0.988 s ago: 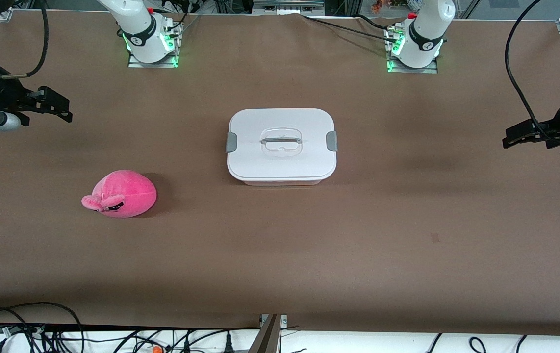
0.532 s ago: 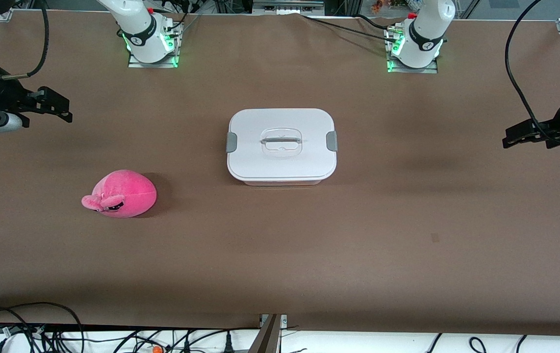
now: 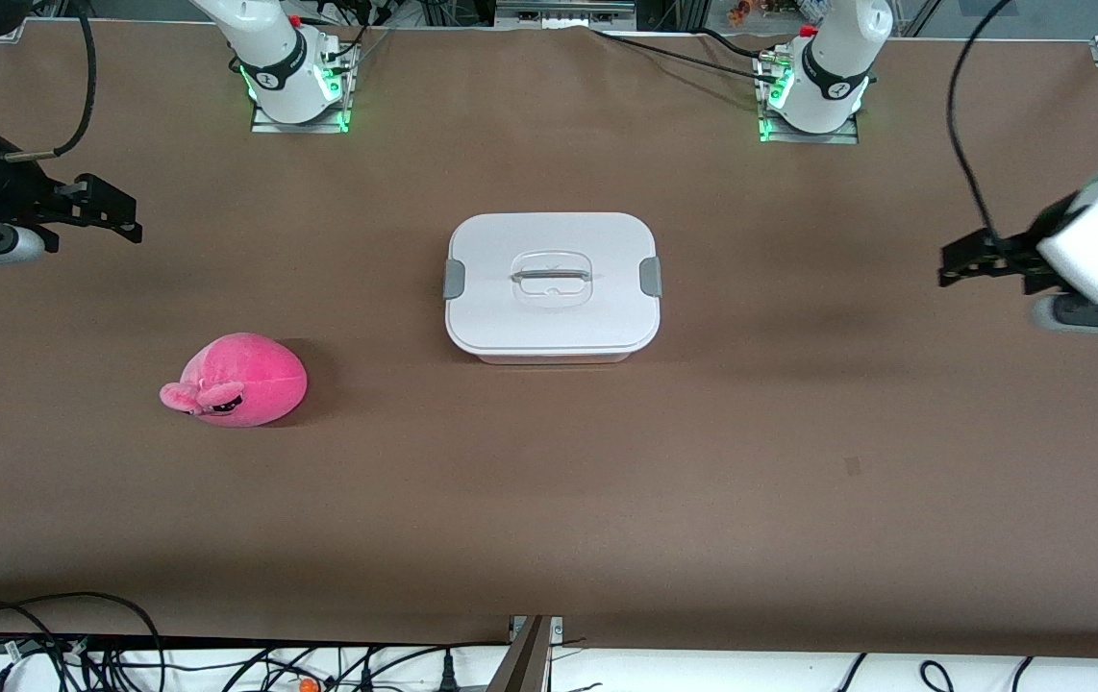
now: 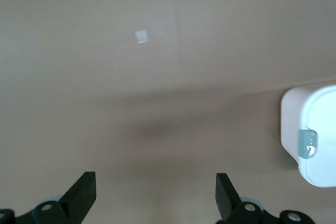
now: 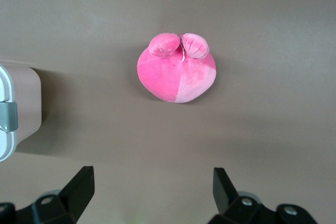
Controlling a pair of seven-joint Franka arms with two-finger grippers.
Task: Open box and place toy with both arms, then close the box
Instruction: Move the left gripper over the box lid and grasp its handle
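While the box [image 3: 552, 286] sits closed near the middle of the table [image 3: 799, 461], its white lid [image 3: 607, 240] is seated flat, with a grey clip [image 3: 454, 279] at the end toward the right arm and another clip [image 3: 650, 277] at the end toward the left arm. A clear recessed handle [image 3: 551, 279] lies in the middle of the lid.

The toy [image 3: 239, 381] lies on the table, well apart from the box, toward the right arm's end and nearer to the front camera than the box. Its ear flaps and black face mark point toward the right arm's end.

The right hand [image 3: 121, 216] hangs over bare table at its own end, fingers spread and holding nothing; in the right wrist view the toy [image 5: 176, 72] shows past the spread fingers [image 5: 79, 187], with one end of the box [image 5: 16, 114] at the edge.

The left hand [image 3: 960, 261] hangs over bare table at its end, well apart from the box, fingers [image 4: 84, 190] spread wide and holding nothing; the left wrist view shows one clipped end of the box [image 4: 312, 135].
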